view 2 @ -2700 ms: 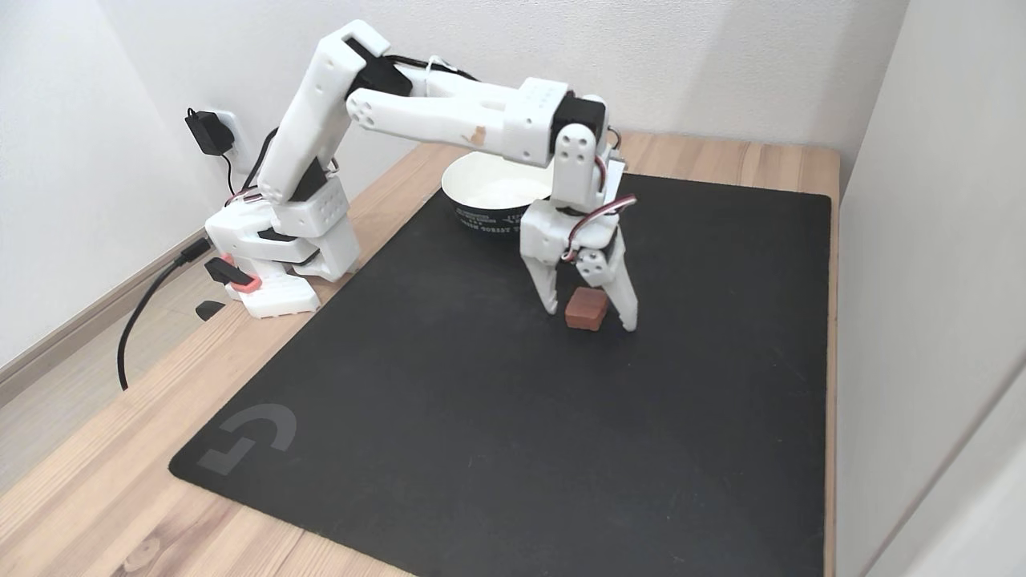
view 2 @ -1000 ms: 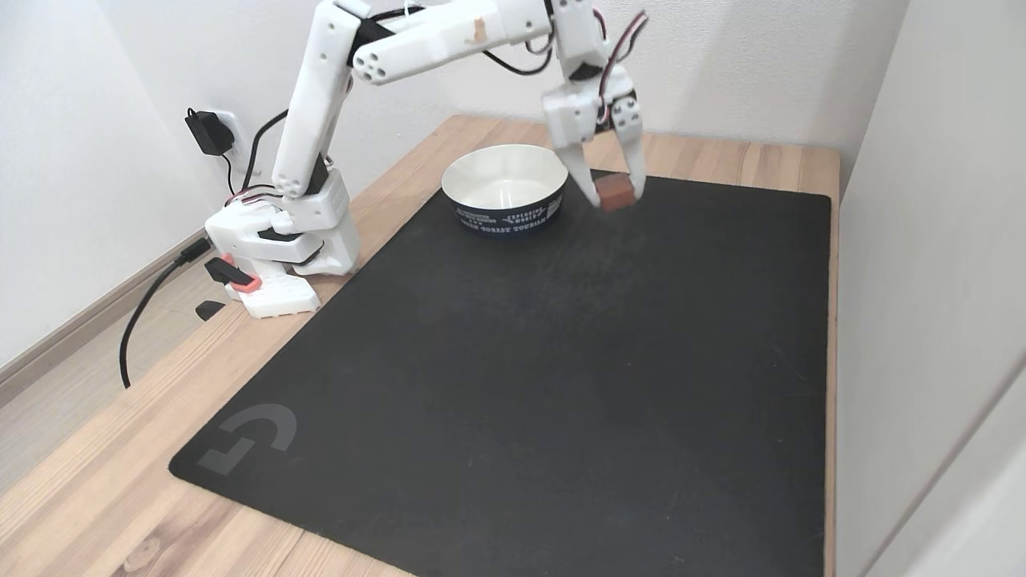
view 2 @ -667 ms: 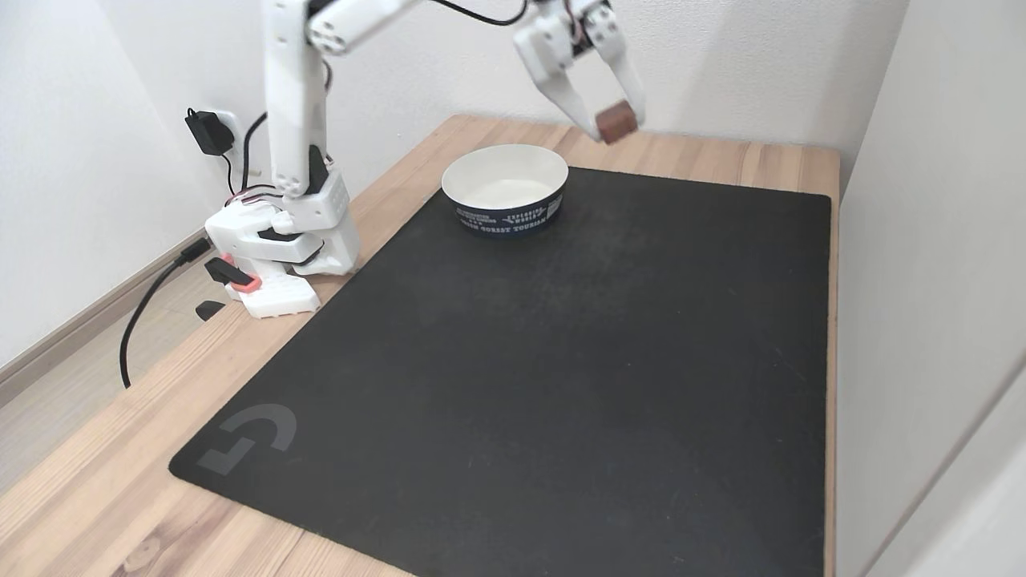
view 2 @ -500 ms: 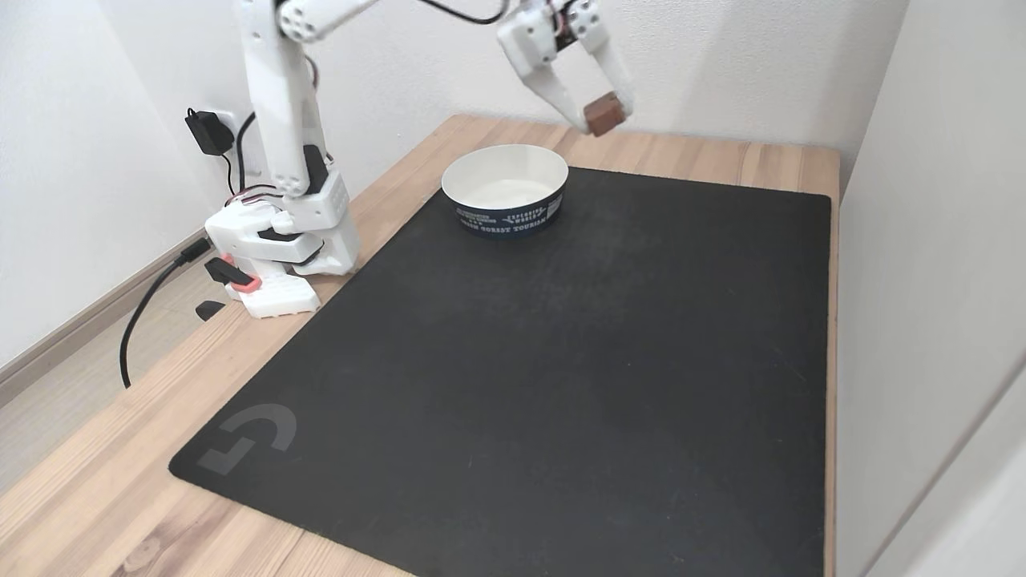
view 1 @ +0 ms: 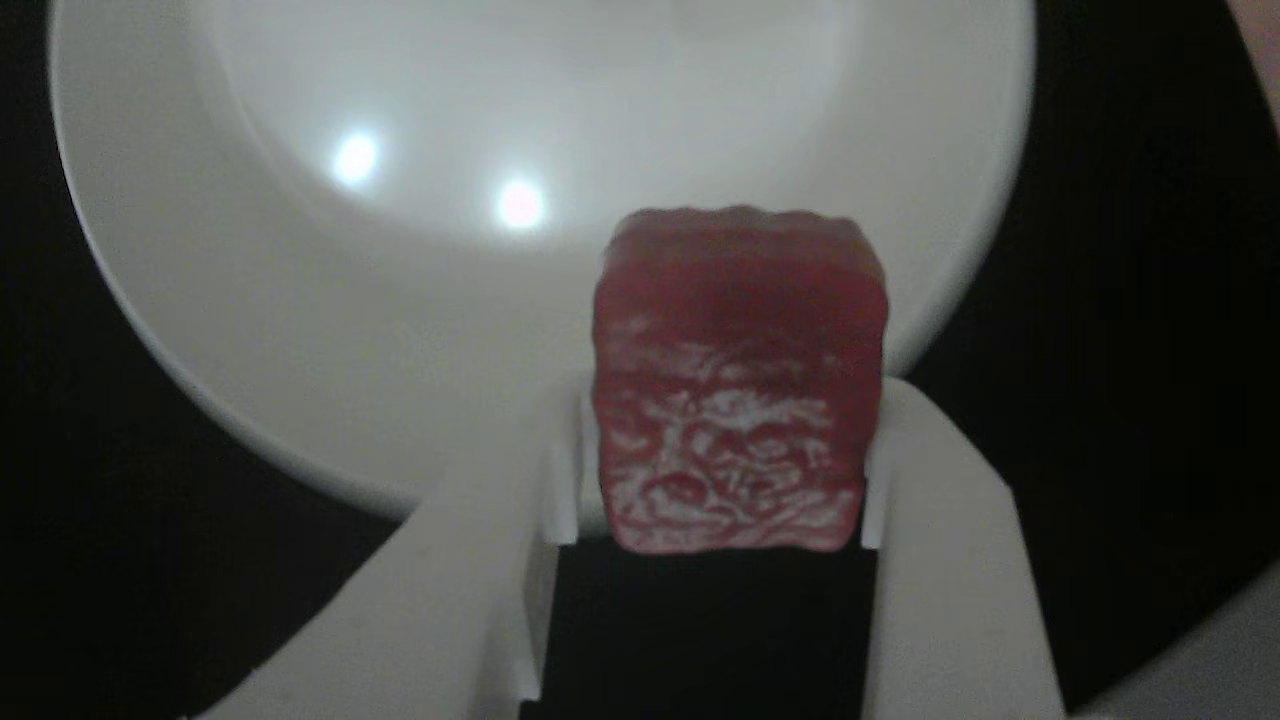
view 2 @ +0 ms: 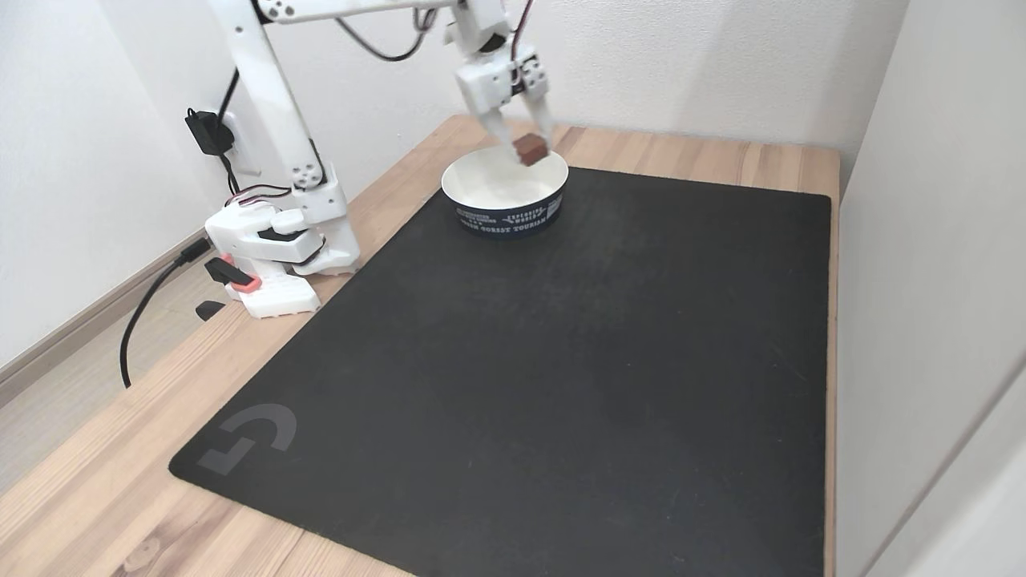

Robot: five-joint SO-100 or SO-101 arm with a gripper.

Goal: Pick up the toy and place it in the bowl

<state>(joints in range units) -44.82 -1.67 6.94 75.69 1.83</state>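
The toy (view 2: 528, 149) is a small dark red block with whitish marbled flecks, and my gripper (view 2: 525, 152) is shut on it. It hangs just above the right part of the bowl (view 2: 508, 210), a round bowl with a white inside and a dark lettered outer band, standing at the mat's far edge. In the other view the toy (view 1: 738, 380) sits clamped between my two white fingers (view 1: 940, 560), with the gripper (view 1: 730, 500) above the bowl's white inside (view 1: 400, 300). The toy is over the inner wall near the rim.
A black mat (view 2: 561, 361) covers most of the wooden table (view 2: 96, 497). The arm's white base (view 2: 276, 256) stands at the table's left edge with a black cable (view 2: 144, 312) trailing off it. A wall plug (view 2: 208, 132) is behind it. A pale wall runs along the right.
The gripper has carried the toy up off the mat, then left and down from beside the bowl to just over it. The arm has folded back toward its base.
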